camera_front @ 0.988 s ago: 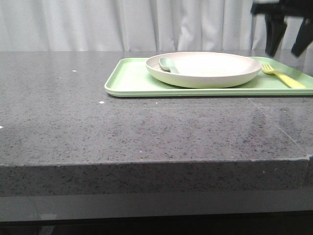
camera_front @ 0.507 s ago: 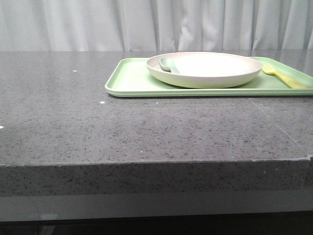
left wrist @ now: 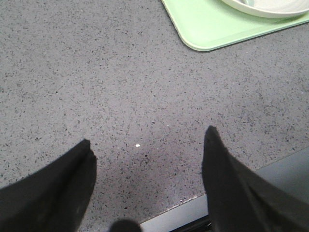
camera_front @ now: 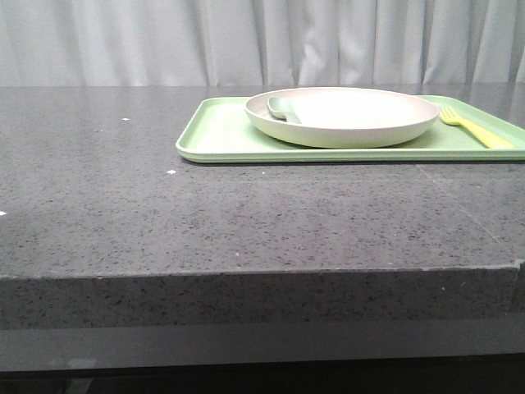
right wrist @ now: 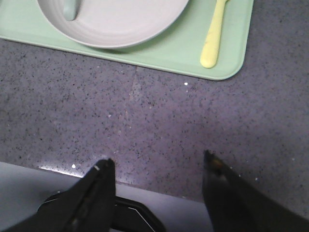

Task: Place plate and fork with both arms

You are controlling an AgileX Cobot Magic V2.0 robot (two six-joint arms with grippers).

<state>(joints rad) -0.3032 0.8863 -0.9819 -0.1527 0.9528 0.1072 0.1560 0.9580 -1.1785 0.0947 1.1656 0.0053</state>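
Observation:
The cream plate (camera_front: 343,115) sits on the light-green tray (camera_front: 215,138) at the back right of the counter. The pale-yellow fork (camera_front: 474,127) lies on the tray just right of the plate, tines toward the back. Both also show in the right wrist view, plate (right wrist: 113,19) and fork (right wrist: 213,36). My right gripper (right wrist: 158,162) is open and empty above the counter's front edge, short of the tray. My left gripper (left wrist: 147,140) is open and empty over bare counter near the front edge; the tray corner (left wrist: 203,29) and plate rim (left wrist: 270,8) lie beyond it. Neither gripper shows in the front view.
A grey-green spoon (camera_front: 281,108) rests in the plate's left side, also seen in the right wrist view (right wrist: 71,8). The dark speckled stone counter (camera_front: 164,205) has a front edge close to both grippers. A white curtain hangs behind.
The right gripper, seen a second ago at the top right of the front view, has left that view. The plate, fork and tray have not moved.

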